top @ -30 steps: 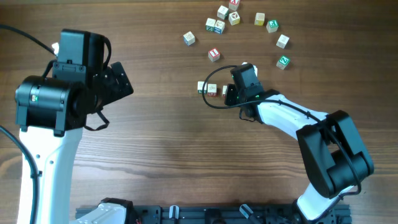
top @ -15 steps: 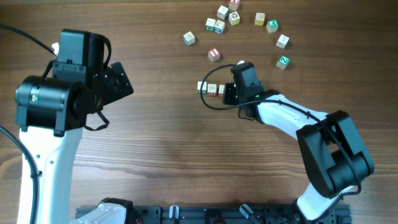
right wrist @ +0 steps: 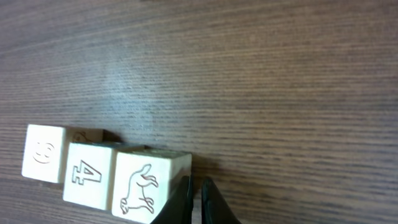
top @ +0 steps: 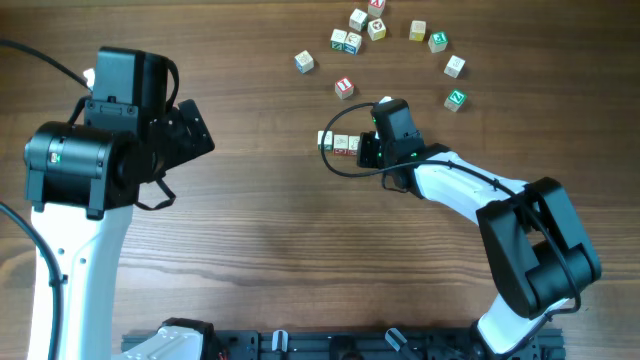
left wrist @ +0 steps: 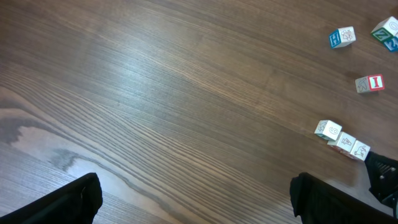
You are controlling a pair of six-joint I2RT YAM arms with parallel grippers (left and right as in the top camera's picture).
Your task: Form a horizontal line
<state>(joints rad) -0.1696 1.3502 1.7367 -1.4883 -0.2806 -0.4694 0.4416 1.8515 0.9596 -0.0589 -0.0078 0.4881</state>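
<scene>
Dark brown wood-grain table (top: 260,230) under soft, even light, in every view

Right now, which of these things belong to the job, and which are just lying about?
In the job: row of three cubes, joined side to side; right gripper, shut, at one end of that row.
Lying about: loose cubes scattered beyond the row; left gripper, open, away from all cubes.
</scene>
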